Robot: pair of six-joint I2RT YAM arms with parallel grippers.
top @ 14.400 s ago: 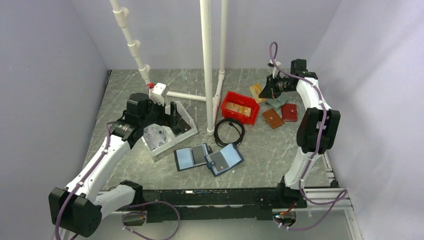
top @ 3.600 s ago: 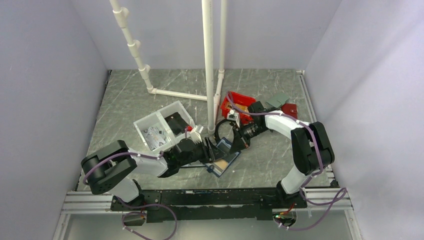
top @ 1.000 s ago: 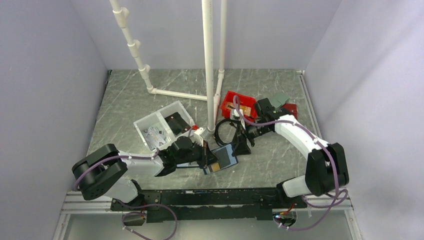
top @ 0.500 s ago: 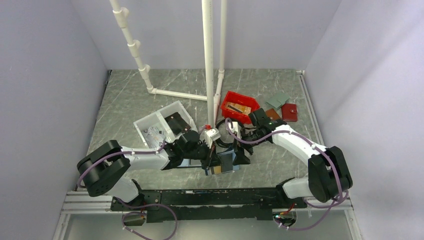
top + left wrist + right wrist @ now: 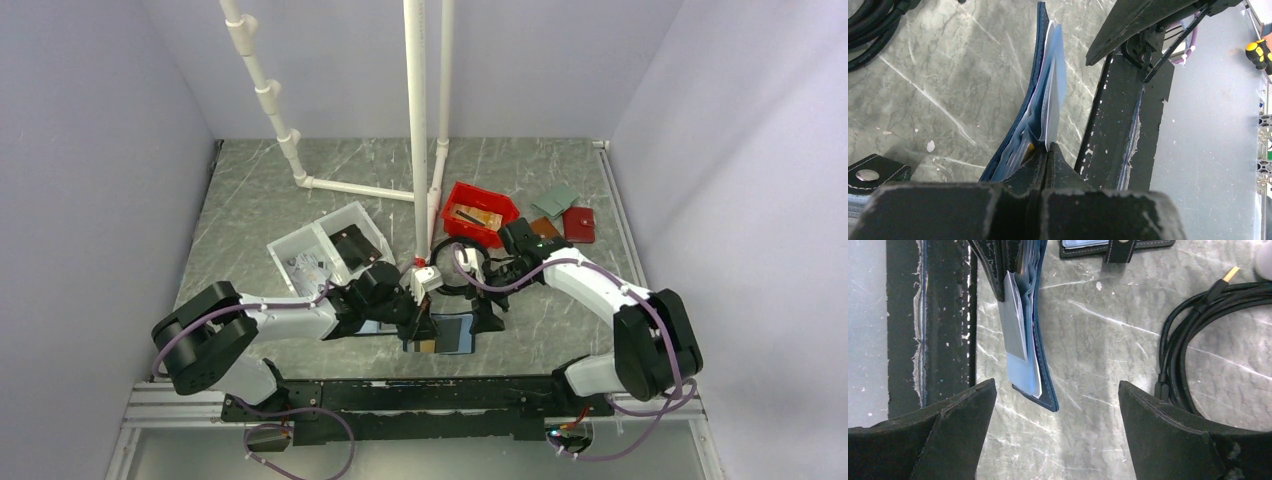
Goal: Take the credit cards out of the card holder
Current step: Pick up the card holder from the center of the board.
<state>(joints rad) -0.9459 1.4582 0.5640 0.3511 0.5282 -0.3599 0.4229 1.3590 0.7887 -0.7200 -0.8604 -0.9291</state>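
My left gripper [image 5: 418, 322] [image 5: 1047, 150] is shut on one edge of the navy-blue card holder [image 5: 455, 333] [image 5: 1040, 75] and holds it just above the table near the front rail. Its light-blue inner flaps [image 5: 1055, 65] fan slightly apart. A gold-orange sliver of a credit card [image 5: 1029, 147] shows in a pocket beside my left fingertips. My right gripper [image 5: 487, 318] [image 5: 1057, 390] stands wide open just right of the holder. In the right wrist view the card holder [image 5: 1034, 340] hangs edge-on, its lower corner level with my open fingertips and touching neither.
A black cable coil [image 5: 455, 265] [image 5: 1193, 335] lies close behind the grippers. Further back are a red bin [image 5: 480, 213], a white divided tray [image 5: 325, 250], brown [image 5: 545, 228] and red [image 5: 578, 222] wallets, and white pipes [image 5: 417, 130]. The black frame rail [image 5: 420, 390] runs along the near edge.
My right gripper has opened wider and moved toward the front rail, beside the holder. My left gripper, now gripping the holder, has carried it slightly nearer the rail and turned it.
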